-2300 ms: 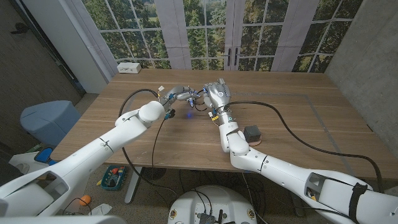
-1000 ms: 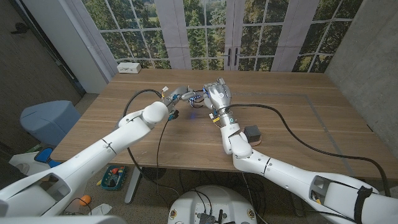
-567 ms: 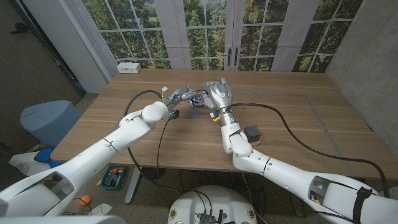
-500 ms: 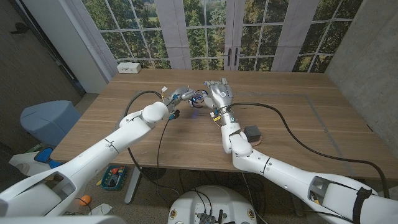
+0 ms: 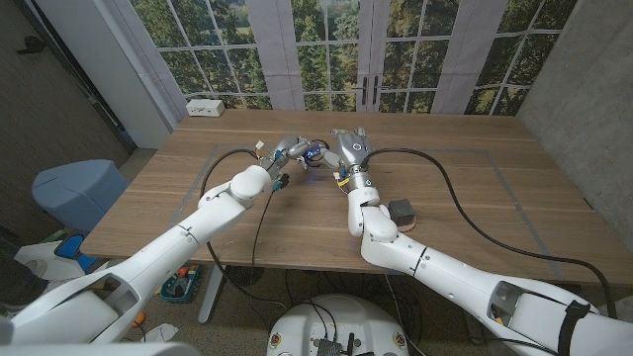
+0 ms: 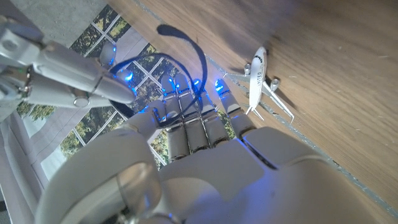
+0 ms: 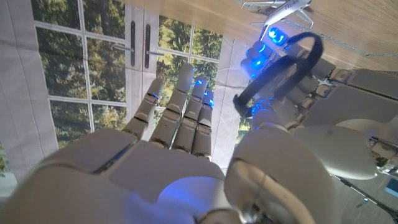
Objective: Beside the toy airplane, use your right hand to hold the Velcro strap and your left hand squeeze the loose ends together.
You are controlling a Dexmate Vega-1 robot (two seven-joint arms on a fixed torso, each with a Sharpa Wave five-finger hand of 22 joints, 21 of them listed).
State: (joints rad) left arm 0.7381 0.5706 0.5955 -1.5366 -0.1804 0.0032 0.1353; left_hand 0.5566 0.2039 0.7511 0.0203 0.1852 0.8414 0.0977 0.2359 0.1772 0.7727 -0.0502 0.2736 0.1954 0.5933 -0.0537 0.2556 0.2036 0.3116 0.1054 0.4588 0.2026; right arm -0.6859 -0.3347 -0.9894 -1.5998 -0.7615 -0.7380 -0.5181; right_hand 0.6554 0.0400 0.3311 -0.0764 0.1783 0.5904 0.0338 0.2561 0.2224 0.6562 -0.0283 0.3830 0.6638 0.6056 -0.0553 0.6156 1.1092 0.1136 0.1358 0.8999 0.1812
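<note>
A dark Velcro strap (image 6: 200, 59) arches as a loop over the curled fingers of my left hand (image 6: 199, 134), which hold it above the table. In the head view the left hand (image 5: 291, 149) and right hand (image 5: 348, 148) meet at the table's middle, with the strap (image 5: 316, 152) between them. My right hand (image 7: 174, 124) has its fingers stretched out straight. Its thumb sits right beside the strap (image 7: 280, 59), and nothing lies in its palm. The small white toy airplane (image 6: 260, 78) stands on the wood just past the fingers, and the right wrist view catches the airplane (image 7: 277, 7) too.
A small black box (image 5: 401, 211) lies on the table to the right of my right forearm. A white box (image 5: 206, 106) sits at the far left corner. Black cables (image 5: 465, 183) trail across the wood from both wrists.
The right hand's fingers have gone from curled toward the left hand to stretched out straight. Both hands have shifted slightly farther across the table, and the strap stays with the left hand.
</note>
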